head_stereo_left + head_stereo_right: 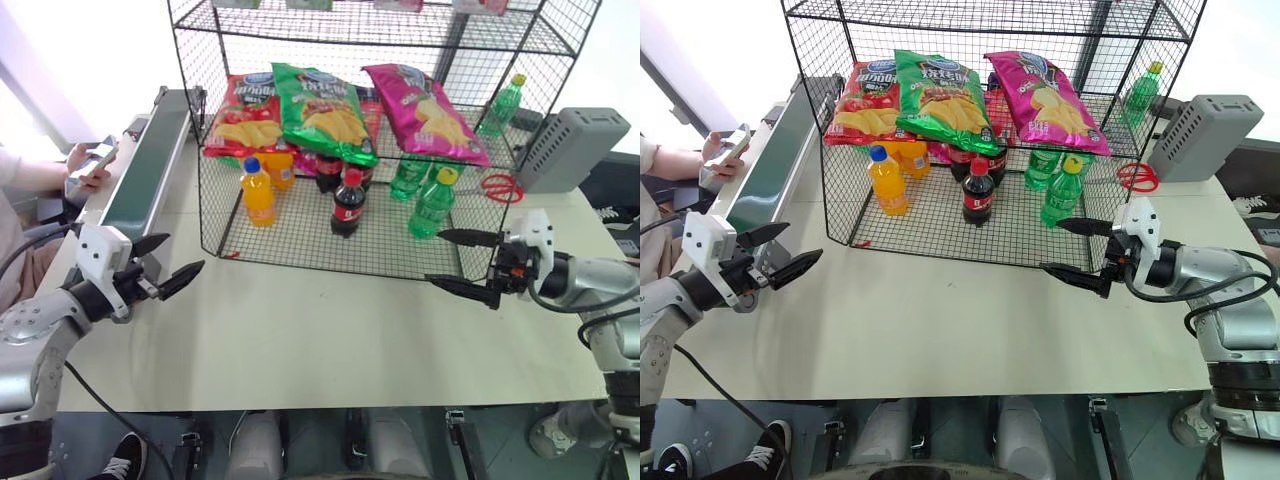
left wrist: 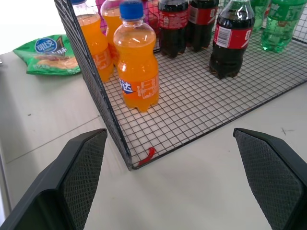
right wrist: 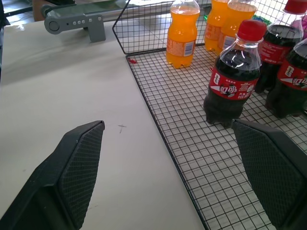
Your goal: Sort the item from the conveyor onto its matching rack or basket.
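The magenta-pink chip bag (image 1: 425, 110) lies on the middle tier of the black wire rack (image 1: 290, 245), to the right of a green bag (image 1: 322, 112) and a red bag (image 1: 243, 115). The conveyor (image 1: 150, 170), with its dark green belt, runs along the table's left side. My left gripper (image 1: 180, 256) hovers open over the table near the conveyor's near end, holding nothing. My right gripper (image 1: 435, 257) stands open at the rack's front right corner, also holding nothing. In the wrist views both pairs of fingers (image 2: 79, 167) (image 3: 79, 163) are spread wide toward the rack's bottom tier.
Orange (image 1: 257, 193), cola (image 1: 347, 203) and green (image 1: 432, 204) bottles stand on the bottom tier. A grey box (image 1: 570, 148) and a pair of red-handled scissors (image 1: 500, 187) sit at the right. A person's hand with a phone (image 1: 92, 165) is by the conveyor. Another green bag (image 2: 48, 55) lies outside the rack.
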Controlling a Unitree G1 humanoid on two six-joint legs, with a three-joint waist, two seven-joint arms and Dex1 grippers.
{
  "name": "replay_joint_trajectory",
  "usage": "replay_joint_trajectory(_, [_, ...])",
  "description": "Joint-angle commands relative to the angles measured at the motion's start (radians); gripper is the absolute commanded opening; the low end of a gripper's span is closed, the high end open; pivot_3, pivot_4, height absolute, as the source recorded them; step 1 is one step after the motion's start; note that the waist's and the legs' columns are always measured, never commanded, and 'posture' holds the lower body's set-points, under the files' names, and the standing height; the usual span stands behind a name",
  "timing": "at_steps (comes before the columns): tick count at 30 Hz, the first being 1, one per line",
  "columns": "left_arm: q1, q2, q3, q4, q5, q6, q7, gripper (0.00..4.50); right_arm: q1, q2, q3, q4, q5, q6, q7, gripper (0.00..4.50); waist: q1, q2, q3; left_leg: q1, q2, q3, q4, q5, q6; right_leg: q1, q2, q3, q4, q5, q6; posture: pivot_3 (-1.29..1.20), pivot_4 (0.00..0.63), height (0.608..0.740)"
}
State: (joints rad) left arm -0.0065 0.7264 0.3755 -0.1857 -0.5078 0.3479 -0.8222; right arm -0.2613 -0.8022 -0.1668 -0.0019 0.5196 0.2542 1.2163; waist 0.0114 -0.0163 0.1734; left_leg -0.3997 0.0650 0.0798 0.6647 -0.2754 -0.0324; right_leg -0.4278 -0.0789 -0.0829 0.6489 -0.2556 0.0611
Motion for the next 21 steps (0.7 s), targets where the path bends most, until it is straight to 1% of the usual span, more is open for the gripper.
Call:
replay_joint_trajectory(1, [0.006, 0.003, 0.031, -0.015, 0.001, -0.039, -0.006, 4.5, -0.02, -0.003, -0.015, -0.007, 0.004, -0.008, 0.002, 4.41, 0.0, 0.0, 0.0, 0.0, 0.0, 0.0, 0.0, 0.0, 0.0, 0.0, 0.0, 0.0, 0.0, 0.0, 0.0, 0.0, 0.15, 0.74])
replay_joint_trajectory(5, [0.008, 0.002, 0.029, -0.019, -0.013, -0.049, -0.02, 4.5, -0.012, -0.004, -0.017, -0.006, -0.003, -0.016, 0.001, 4.41, 0.0, 0.0, 0.0, 0.0, 0.0, 0.0, 0.0, 0.0, 0.0, 0.0, 0.0, 0.0, 0.0, 0.0, 0.0, 0.0, 0.15, 0.74])
replay_joint_trajectory(8, [-0.003, 0.011, 0.013, -0.004, 0.016, -0.055, -0.01, 4.5, -0.016, -0.003, -0.016, -0.002, -0.008, -0.019, 0.0, 4.41, 0.0, 0.0, 0.0, 0.0, 0.0, 0.0, 0.0, 0.0, 0.0, 0.0, 0.0, 0.0, 0.0, 0.0, 0.0, 0.0, 0.15, 0.74])
replay_joint_trajectory(21, [-0.02, 0.0, 0.007, 0.013, 0.005, -0.054, -0.032, 4.5, -0.026, 0.001, -0.017, -0.007, -0.018, -0.028, -0.009, 4.41, 0.0, 0.0, 0.0, 0.0, 0.0, 0.0, 0.0, 0.0, 0.0, 0.0, 0.0, 0.0, 0.0, 0.0, 0.0, 0.0, 0.15, 0.74])
